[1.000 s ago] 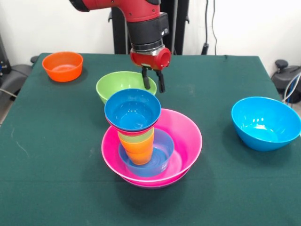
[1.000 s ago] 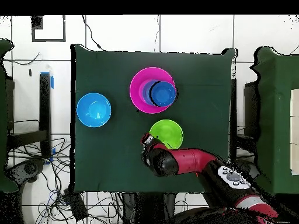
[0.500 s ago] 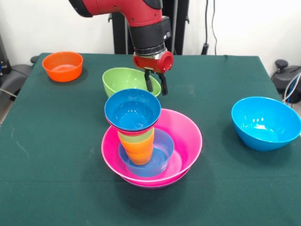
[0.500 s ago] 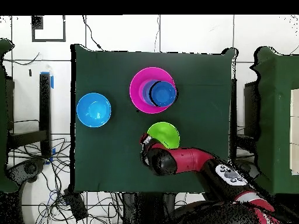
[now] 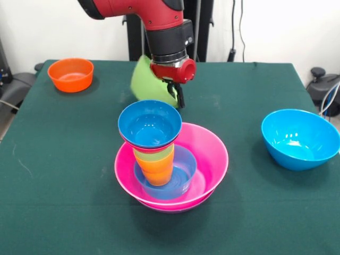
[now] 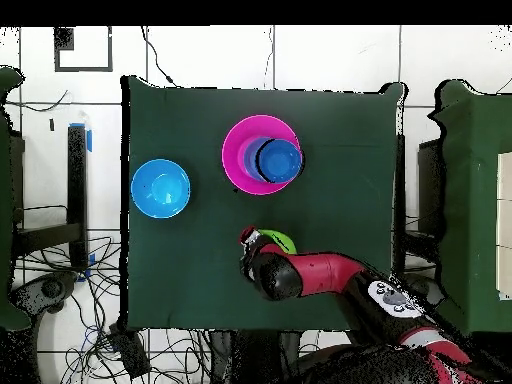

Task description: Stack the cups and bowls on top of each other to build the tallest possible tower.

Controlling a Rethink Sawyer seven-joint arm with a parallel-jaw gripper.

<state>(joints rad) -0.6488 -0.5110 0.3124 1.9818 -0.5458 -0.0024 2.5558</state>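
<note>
step in hand: i judge this is the pick of the lime green bowl (image 5: 149, 82), meant to be the next piece for the tower (image 5: 159, 159).
hand: my hand (image 5: 175, 94) is clamped on the lime green bowl's rim; one dark finger shows at the bowl's edge in the front view.
lime green bowl: tipped up on its side, still touching the green worktop (image 5: 239, 202), behind the tower; from overhead only a sliver of it (image 6: 275, 240) shows beside the arm.
tower: wide pink bowl (image 5: 207, 154) at the base, a light-blue bowl (image 5: 183, 172) inside it, orange cup (image 5: 158, 171) and light green cup (image 5: 159, 154) nested upright, a thin red rim and then the dark-blue bowl (image 5: 150, 125) on top, mouth up.
other pieces: sky-blue bowl (image 5: 300, 138) well apart to one side, small orange bowl (image 5: 70, 74) at a far corner.
next move, my guess: level the lime bowl, carry it over the dark-blue bowl and centre it before letting go.
risk: the top is narrow and the lime bowl is wider than it, so an off-centre drop could tip the stack.
</note>
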